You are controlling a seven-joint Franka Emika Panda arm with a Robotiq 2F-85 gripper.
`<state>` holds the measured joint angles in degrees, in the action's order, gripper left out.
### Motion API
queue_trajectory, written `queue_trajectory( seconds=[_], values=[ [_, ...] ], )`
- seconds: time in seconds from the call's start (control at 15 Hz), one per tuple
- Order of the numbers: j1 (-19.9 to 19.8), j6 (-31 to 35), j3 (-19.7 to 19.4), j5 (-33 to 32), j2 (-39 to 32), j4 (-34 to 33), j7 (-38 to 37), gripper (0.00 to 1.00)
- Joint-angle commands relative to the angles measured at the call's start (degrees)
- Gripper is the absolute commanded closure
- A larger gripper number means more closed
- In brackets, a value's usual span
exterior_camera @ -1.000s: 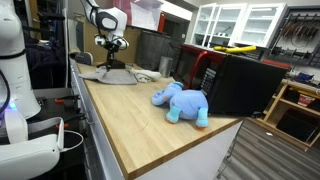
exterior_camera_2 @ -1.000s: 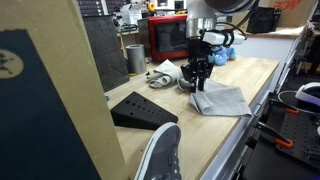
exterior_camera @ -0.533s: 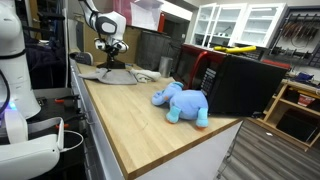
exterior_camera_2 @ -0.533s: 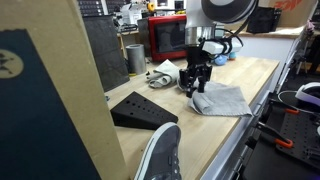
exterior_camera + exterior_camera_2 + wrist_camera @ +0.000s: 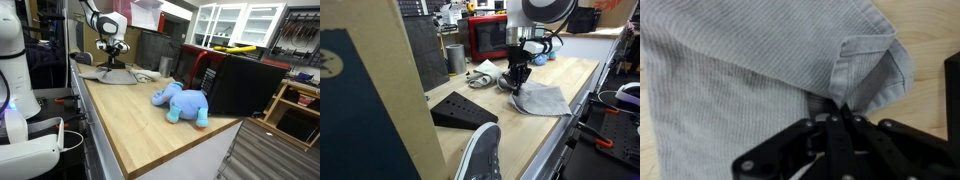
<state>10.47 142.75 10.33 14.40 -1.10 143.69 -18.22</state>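
A grey ribbed cloth [image 5: 740, 80] lies on the wooden table, also seen in both exterior views [image 5: 115, 76] [image 5: 542, 99]. One corner of it is folded over [image 5: 875, 62]. My gripper [image 5: 840, 108] is shut and pinches the cloth at its edge by the fold. In both exterior views the gripper [image 5: 516, 83] [image 5: 111, 62] points down onto the cloth's edge.
A blue stuffed elephant [image 5: 181, 103] lies mid-table. A black box [image 5: 240, 82] stands beside it. A black wedge-shaped object [image 5: 460, 108], crumpled white material [image 5: 483, 74], a metal cup [image 5: 455, 57] and a red-framed appliance [image 5: 486, 37] are near the cloth.
The gripper has moved slightly along the cloth's edge and its fingers have come together on the cloth; the cloth's near corner has shifted a little.
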Motion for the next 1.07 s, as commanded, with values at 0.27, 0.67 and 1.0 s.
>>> queue_trajectory(
  seconds=[0.27,0.67,1.0],
  values=[
    [-2.3,-9.9,-2.7,0.2,11.1,0.6,5.7,0.99],
    [-1.2,-13.0,-4.6,1.7,17.8,0.0,16.8,0.99],
    [2.9,-12.9,-3.4,6.0,20.0,1.6,22.3,0.99]
  ],
)
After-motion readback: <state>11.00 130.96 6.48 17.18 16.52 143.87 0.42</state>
